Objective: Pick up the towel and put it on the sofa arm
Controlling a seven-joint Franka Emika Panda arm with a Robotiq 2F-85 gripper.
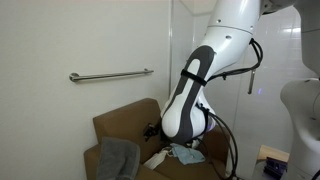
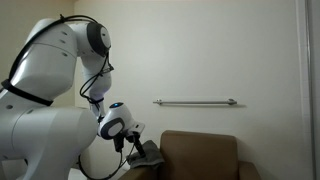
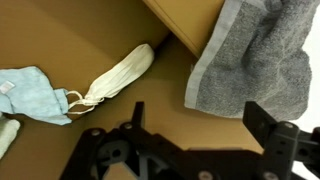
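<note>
The dark grey towel (image 1: 118, 158) lies draped over the sofa arm (image 1: 91, 160) of the brown armchair. In the wrist view the towel (image 3: 255, 60) hangs down the inner side of the sofa arm (image 3: 190, 20) onto the seat. My gripper (image 3: 200, 125) is open and empty, its black fingers just below the towel's lower edge and apart from it. In the first exterior view the gripper (image 1: 153, 130) (image 2: 134, 150) hovers over the seat beside the towel (image 2: 150, 155).
A light blue cloth (image 3: 35, 92) and a small whitish cloth (image 3: 120, 75) lie on the seat; they also show in an exterior view (image 1: 185, 153) (image 1: 158, 158). A metal grab bar (image 1: 110, 75) (image 2: 195, 102) is on the wall above the chair back (image 1: 130, 118).
</note>
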